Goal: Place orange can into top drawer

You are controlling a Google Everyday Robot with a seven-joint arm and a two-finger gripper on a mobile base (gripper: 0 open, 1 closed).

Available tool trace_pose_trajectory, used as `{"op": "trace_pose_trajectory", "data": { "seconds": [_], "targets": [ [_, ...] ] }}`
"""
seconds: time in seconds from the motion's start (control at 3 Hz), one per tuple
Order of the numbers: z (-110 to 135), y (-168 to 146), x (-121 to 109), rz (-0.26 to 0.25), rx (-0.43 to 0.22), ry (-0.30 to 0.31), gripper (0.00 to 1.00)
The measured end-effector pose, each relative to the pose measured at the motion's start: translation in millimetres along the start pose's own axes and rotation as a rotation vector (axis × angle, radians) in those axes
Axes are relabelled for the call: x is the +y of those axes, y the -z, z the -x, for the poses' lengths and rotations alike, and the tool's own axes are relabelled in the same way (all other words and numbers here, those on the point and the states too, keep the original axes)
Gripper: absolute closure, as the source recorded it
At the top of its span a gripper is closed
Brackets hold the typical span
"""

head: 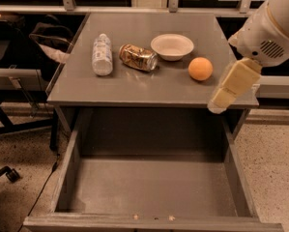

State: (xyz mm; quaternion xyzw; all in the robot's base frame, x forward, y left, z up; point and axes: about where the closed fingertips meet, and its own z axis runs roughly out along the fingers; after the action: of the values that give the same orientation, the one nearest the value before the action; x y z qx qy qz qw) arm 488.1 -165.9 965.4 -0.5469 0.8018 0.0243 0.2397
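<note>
The orange can (138, 57) lies on its side on the grey cabinet top (134, 88), between a clear water bottle and a white bowl. The top drawer (153, 185) is pulled out wide below the cabinet top, and its flat grey bottom is bare. My gripper (227, 92) hangs from the white arm (272, 25) at the right, over the cabinet's right front corner. It is well to the right of the can and holds nothing that I can see.
A clear plastic water bottle (102, 53) lies left of the can. A white bowl (172, 46) stands behind and right of it. A round orange fruit (200, 68) sits near the gripper. Dark chairs (18, 57) stand at the left. Speckled floor surrounds the cabinet.
</note>
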Motion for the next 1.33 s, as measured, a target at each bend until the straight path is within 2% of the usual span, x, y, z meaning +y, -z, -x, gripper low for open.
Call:
{"op": "trace_pose_trajectory", "data": {
  "seconds": [0.33,0.67,1.33],
  "targets": [
    [20.3,-15.6,-11.9,-0.017,-0.014,-0.010,0.00],
    [56.9,-40.0,-49.9,-0.055,0.008,0.002,0.00],
    [54.9,-41.9,-49.1,-0.066,-0.014,-0.033,0.00]
  ]
}}
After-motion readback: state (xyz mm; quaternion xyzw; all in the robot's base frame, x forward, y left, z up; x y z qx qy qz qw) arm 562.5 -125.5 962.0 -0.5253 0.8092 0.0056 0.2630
